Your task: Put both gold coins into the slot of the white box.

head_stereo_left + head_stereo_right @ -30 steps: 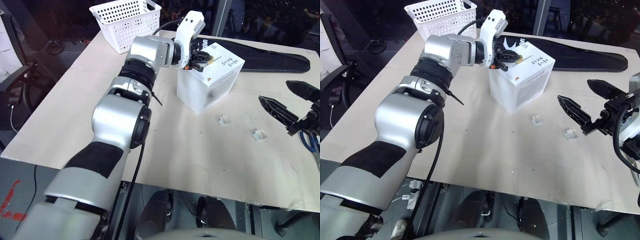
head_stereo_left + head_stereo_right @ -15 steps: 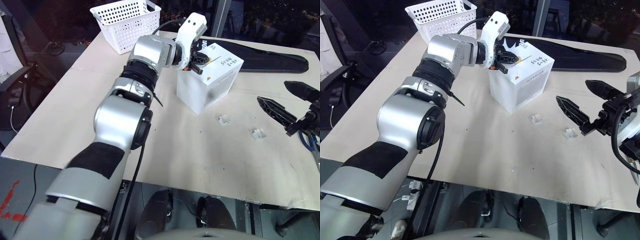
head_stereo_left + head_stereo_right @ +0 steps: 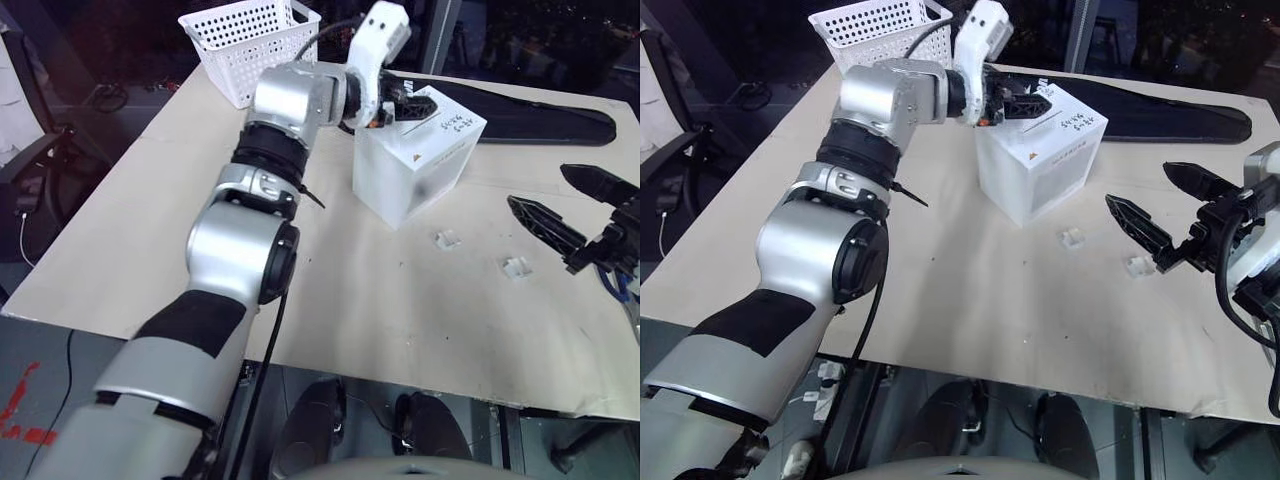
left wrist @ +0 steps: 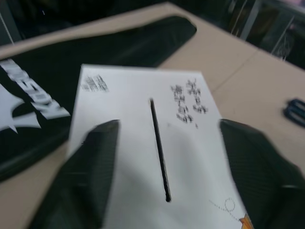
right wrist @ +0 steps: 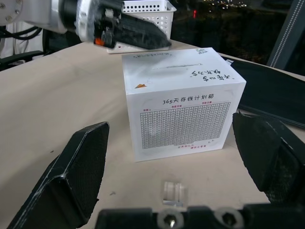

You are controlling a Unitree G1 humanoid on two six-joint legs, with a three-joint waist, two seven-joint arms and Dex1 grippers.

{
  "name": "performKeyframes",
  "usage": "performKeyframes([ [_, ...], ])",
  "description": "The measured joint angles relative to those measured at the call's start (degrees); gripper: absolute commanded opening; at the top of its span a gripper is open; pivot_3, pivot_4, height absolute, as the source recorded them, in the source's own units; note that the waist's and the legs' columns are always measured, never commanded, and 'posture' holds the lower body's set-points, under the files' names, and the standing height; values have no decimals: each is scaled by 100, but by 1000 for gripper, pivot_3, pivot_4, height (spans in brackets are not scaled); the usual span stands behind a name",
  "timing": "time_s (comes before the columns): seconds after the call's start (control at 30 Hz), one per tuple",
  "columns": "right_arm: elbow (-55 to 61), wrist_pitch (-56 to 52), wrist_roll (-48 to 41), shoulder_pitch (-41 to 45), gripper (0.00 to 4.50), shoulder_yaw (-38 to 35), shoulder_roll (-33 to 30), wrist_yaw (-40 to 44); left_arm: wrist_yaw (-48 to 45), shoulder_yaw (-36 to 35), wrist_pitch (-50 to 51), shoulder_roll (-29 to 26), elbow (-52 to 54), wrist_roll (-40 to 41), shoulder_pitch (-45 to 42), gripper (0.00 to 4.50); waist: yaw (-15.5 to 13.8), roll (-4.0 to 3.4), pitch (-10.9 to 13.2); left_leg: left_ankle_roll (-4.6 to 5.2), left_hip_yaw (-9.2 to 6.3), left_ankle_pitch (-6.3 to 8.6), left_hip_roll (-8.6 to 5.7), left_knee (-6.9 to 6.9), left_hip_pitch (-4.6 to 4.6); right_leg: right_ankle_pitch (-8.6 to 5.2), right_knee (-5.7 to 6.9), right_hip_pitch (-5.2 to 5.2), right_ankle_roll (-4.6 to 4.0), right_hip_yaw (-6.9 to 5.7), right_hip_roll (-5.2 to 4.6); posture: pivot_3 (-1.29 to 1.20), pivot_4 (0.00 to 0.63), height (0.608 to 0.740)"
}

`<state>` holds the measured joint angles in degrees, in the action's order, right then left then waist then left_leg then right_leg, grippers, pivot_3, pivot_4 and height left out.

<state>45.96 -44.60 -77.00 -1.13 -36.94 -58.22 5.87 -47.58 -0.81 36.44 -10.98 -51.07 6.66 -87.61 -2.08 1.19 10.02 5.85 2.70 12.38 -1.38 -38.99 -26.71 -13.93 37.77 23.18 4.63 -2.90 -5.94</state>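
The robot's left gripper [image 4: 162, 162] hung just above the white box [image 3: 415, 160] on the tan table [image 3: 150, 230], its two black fingers [image 4: 88, 179] spread wide on either side of the slot [image 4: 158, 149], with nothing between them. No gold coin could be seen on the box's top face, on the table or in either claw. The right gripper [image 5: 177, 176] waited well apart from the box, near the table's right edge, its jaws gaping and empty, facing the box's printed side. Two small white holder pieces [image 3: 447, 239] [image 3: 516, 267] lay on the table between the box and the right gripper, and neither visibly held a coin. A white perforated basket [image 3: 250, 45] stood at the far corner behind the left arm, and a long black bag [image 3: 545, 115] lay behind the box.

Judged from these views, the coin carried by the left claw had probably gone through the slot; whether that was the first or the second could not be told, and if one remained it was nowhere in sight.

A second before, the left claw had been pinched shut low over the slot; by this moment it had lifted a little and sprung apart. The right arm, the box and the holder pieces had kept their places.
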Motion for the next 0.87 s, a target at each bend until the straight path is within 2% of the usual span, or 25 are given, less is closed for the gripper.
performKeyframes([
  [0.1,12,15,25,47,4500,35,0,58,32,-235,94,-92,980,319,463,3387,15,-3,-2,-2,-1,-1,1,-4,1,0,2,0,-1,20,-8,0,150,740],
  [0.23,-131,140,199,301,4500,223,68,252,65,-489,-395,-132,2415,721,1463,3387,38,-5,-3,-5,0,-2,2,-8,3,1,4,-1,-2,26,-15,0,150,740],
  [0.33,-416,296,637,609,4500,494,151,390,-238,-492,-297,-432,3232,1052,2150,3387,89,-8,-5,-5,2,-2,1,-10,6,1,8,-1,-2,27,1,0,150,740],
  [0.43,-855,362,959,617,4500,509,151,802,-619,-667,-31,-733,4097,1674,2920,4198,122,-8,-5,-5,3,-2,1,-10,7,1,7,-2,-2,28,3,0,150,740],
  [0.47,-948,364,1012,486,4500,440,151,1048,-702,-742,114,-882,4380,1851,3215,4491,124,-8,-5,-5,3,-2,1,-10,8,1,8,-3,-2,28,3,0,150,740],
  [0.57,-1017,327,1218,-382,4500,85,156,1924,-968,-885,446,-1707,5381,2187,4509,4491,138,-12,-7,-7,5,-2,3,5,22,0,3,-9,-3,34,2,0,150,740],
  [0.67,-1038,353,1512,-940,4500,-289,243,2415,-994,-964,748,-1966,6066,2516,5244,4491,81,-12,-7,-7,-7,-1,2,-8,30,0,0,-31,-3,25,-4,0,150,740],
  [0.7,-1004,405,1740,-1331,4500,-584,304,2697,-1014,-1008,842,-2204,6421,2643,5652,4491,68,-13,-7,-7,-10,0,2,-6,50,-1,-12,-54,-5,27,-10,0,150,740],
  [0.8,-990,500,2202,-2099,4500,-1161,516,3239,-1022,-1219,936,-2606,6742,2760,6381,4491,54,-15,-9,-31,-8,18,2,16,106,-15,-32,-95,-27,31,-16,0,150,740],
  [0.87,-1006,528,2393,-2502,4500,-1457,611,3585,-969,-1333,947,-2704,6818,2848,6664,4491,53,-20,-13,-12,-9,32,7,27,121,-15,-37,-104,-28,30,-19,0,150,740],
])
